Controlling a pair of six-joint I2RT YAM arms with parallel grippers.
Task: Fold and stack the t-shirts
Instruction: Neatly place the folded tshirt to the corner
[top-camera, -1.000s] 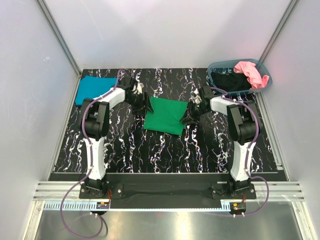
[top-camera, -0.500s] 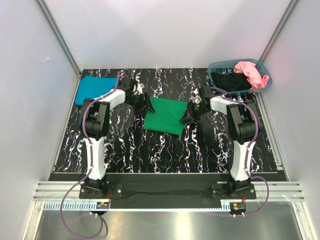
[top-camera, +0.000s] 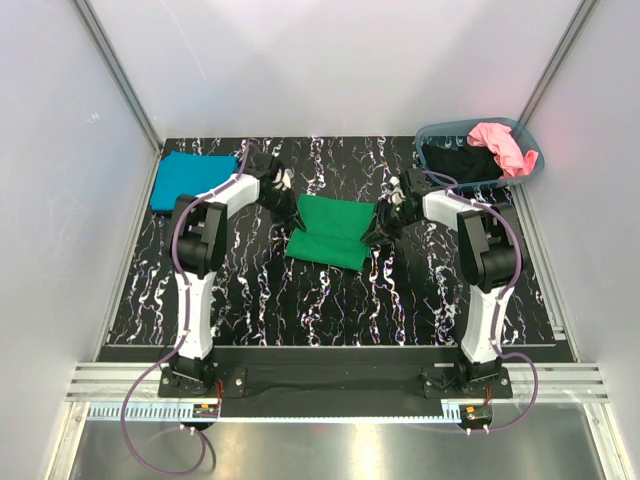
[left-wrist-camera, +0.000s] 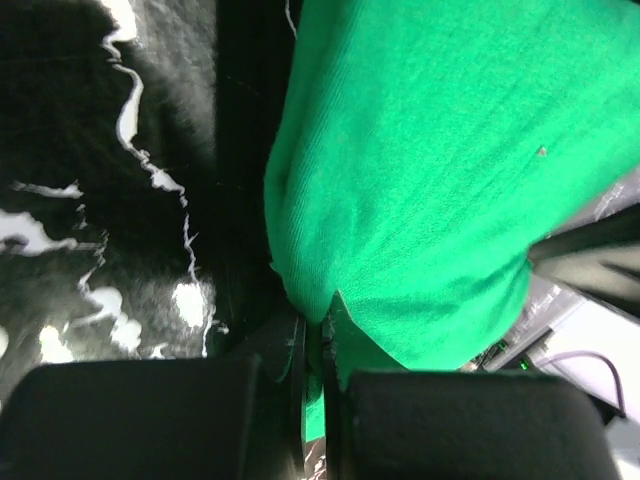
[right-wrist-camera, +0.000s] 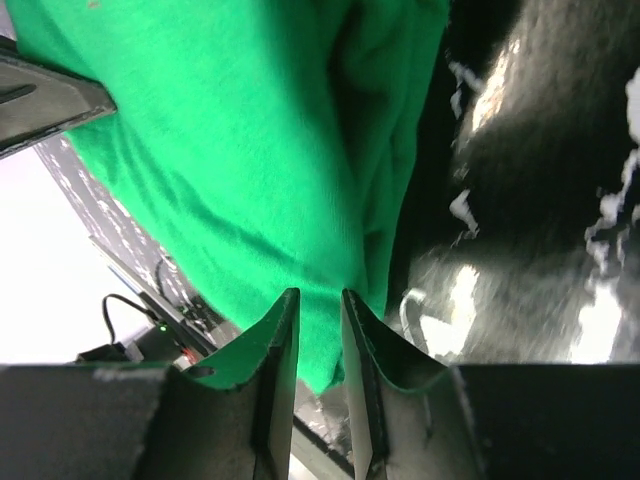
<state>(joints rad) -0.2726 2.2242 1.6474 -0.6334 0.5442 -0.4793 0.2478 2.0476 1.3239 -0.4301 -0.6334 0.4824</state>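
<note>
A bright green t-shirt (top-camera: 330, 232), folded, lies mid-table. My left gripper (top-camera: 295, 212) is at the middle of its left edge and is shut on the green cloth (left-wrist-camera: 420, 180), which is pinched between the jaws (left-wrist-camera: 318, 345). My right gripper (top-camera: 379, 229) is at the shirt's right edge. Its jaws (right-wrist-camera: 318, 335) stand narrowly apart with the green t-shirt (right-wrist-camera: 250, 170) lying beneath them, not gripped. A teal blue t-shirt (top-camera: 188, 180) lies folded at the far left. A pink t-shirt (top-camera: 500, 143) and a black t-shirt (top-camera: 455, 160) are in the basket.
The grey-blue oval basket (top-camera: 437, 131) stands at the back right corner, just behind my right arm. White walls close in the black marbled table (top-camera: 330, 300) on three sides.
My left gripper has shut on the green t-shirt's left edge, about midway, and that edge has bunched slightly. The right gripper has barely moved, still on the right edge.
</note>
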